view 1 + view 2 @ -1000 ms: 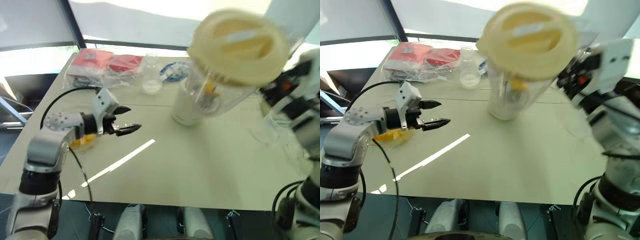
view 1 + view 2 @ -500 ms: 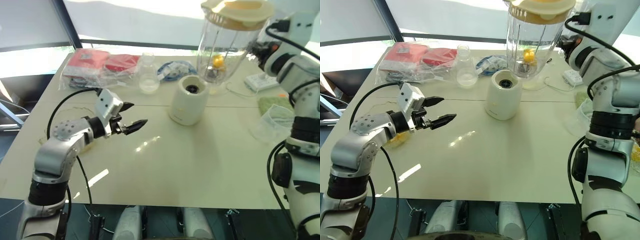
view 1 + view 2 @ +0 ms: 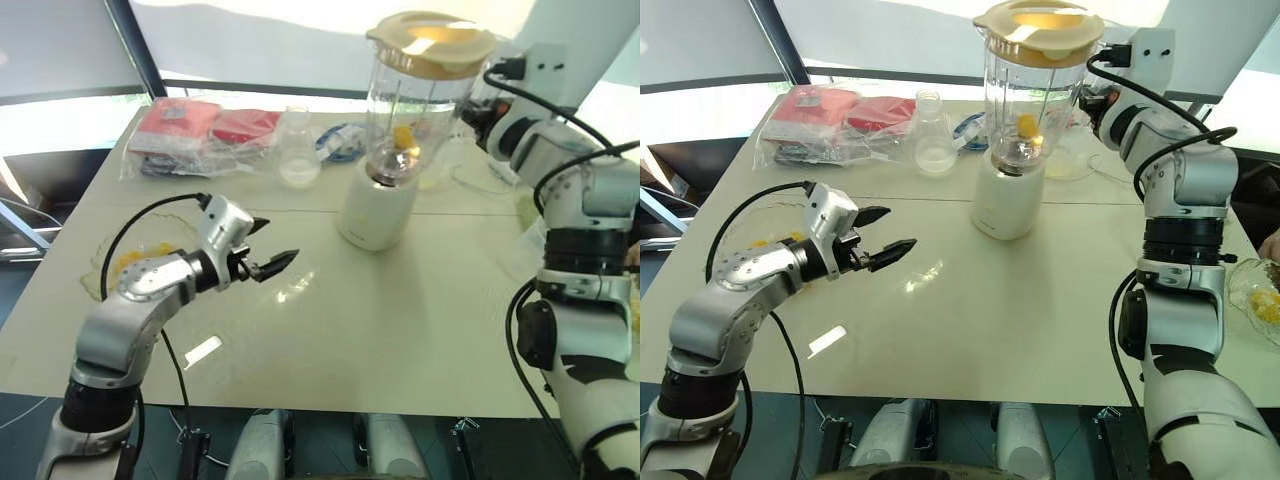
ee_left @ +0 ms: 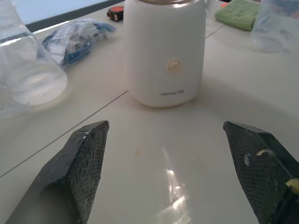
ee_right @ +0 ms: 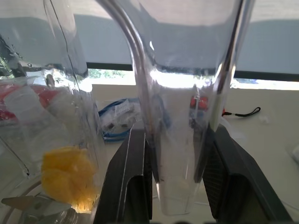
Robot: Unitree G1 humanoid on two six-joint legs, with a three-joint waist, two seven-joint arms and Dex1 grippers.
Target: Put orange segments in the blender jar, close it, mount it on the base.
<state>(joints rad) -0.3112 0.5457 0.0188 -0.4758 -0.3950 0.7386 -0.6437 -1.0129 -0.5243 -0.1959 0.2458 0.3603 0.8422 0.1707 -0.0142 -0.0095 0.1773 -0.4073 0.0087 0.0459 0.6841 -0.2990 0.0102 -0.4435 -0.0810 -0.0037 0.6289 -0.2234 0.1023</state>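
**Jar's on the base, lid on, right claw hanging onto the handle**

The blender jar [image 3: 1030, 100] is sitting on top of the white base [image 3: 1006, 205], around the middle of the counter [image 3: 1020, 330] towards the far side. The cream lid [image 3: 1038, 25] is on it. You can see orange segments [image 3: 1025, 125] through the clear wall, low in the jar just above the blades. From these angles I can't tell whether the jar is locked in or only resting there.

The right claw [image 5: 177, 130] is up high to the right of the jar. In the right wrist view its two black fingers [image 5: 133, 182] are pinching the jar's clear handle [image 5: 180, 93], one on each side and both touching it.

The left claw [image 3: 902, 227] is spread wide with nothing in it. It hangs above bare counter on the robot's left, pointed towards the base but well apart from it. One of its fingers [image 4: 259, 158] has a little yellowish smear near the pad.

Other stuff on the counter:
- a clear flask [image 3: 933, 140] just left of the base
- a plastic bag of red packets [image 3: 830, 110] at the far left corner
- a bag of something blue [image 3: 970, 128] behind the base
- a few orange pieces [image 3: 128, 264] on something clear near the left edge, behind the left arm
- a clear cup [image 3: 1258, 295] with orange in it at the right edge
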